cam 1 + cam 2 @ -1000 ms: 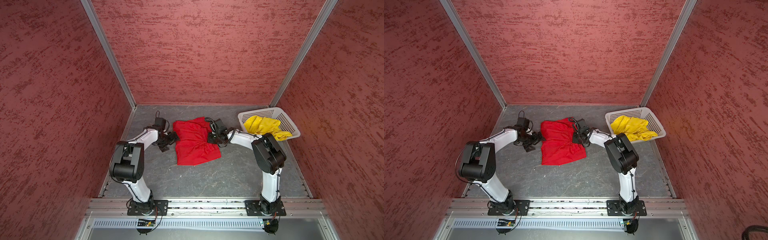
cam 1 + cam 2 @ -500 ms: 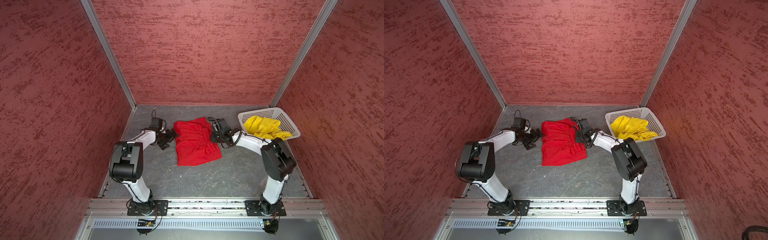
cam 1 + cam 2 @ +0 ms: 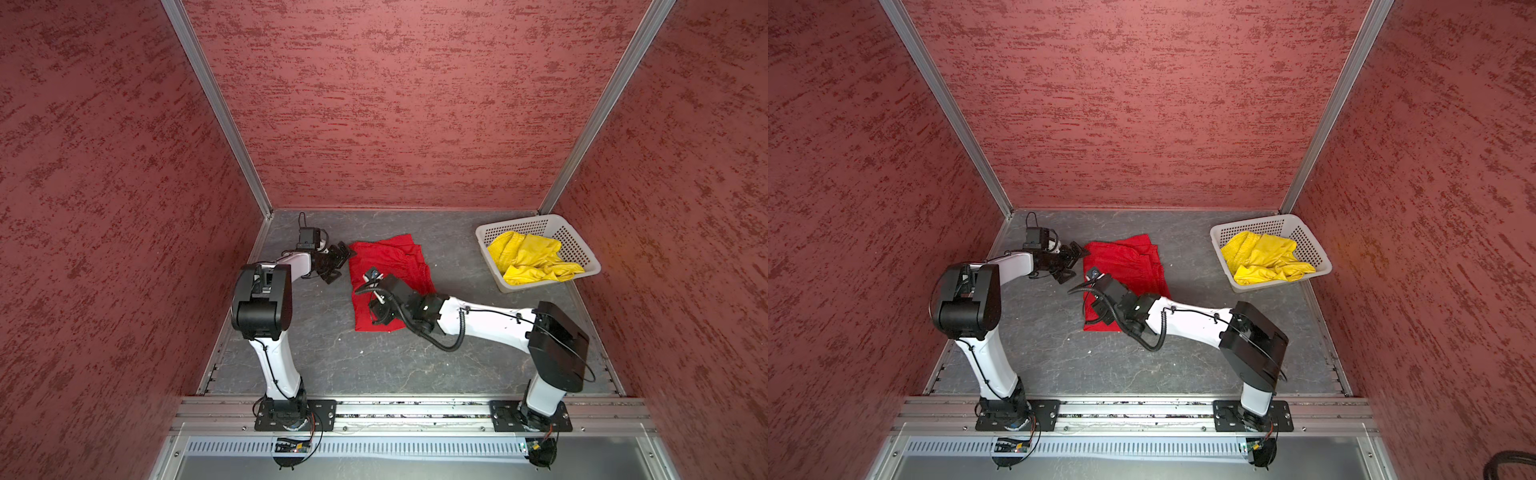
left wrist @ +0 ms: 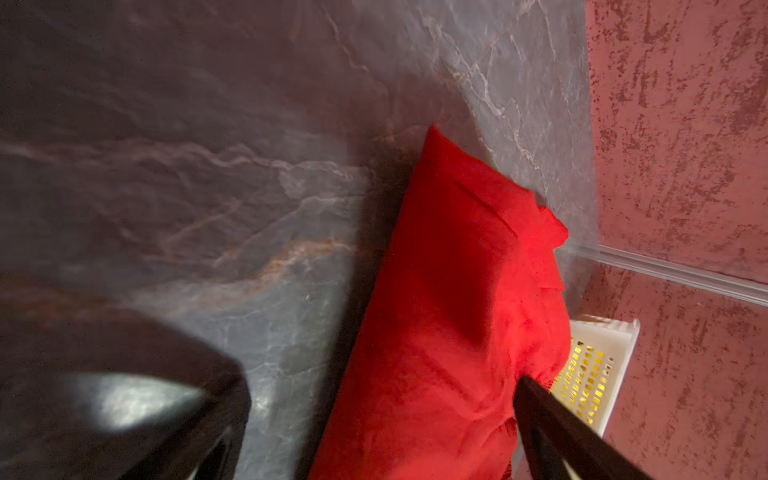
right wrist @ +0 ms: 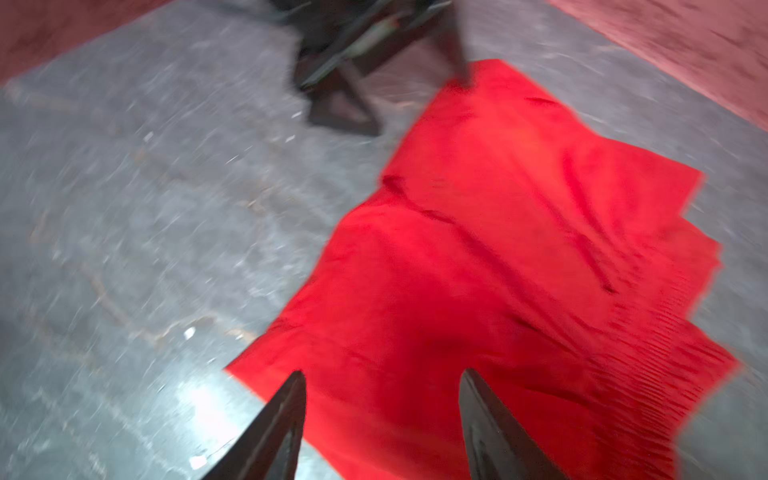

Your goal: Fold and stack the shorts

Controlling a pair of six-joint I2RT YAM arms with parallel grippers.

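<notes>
left fingers (image 4: 557, 432): wide open, empty; you've got one tip at the far-left corner of the red shorts (image 3: 390, 266)
right fingers (image 5: 282, 419): apart, nothing between them, over the near part of the red shorts
red shorts: flat on the tabletop (image 3: 457, 249), between your two arms
yellow shorts (image 3: 528, 257): crumpled in the white basket (image 3: 519, 226), far right corner
</notes>
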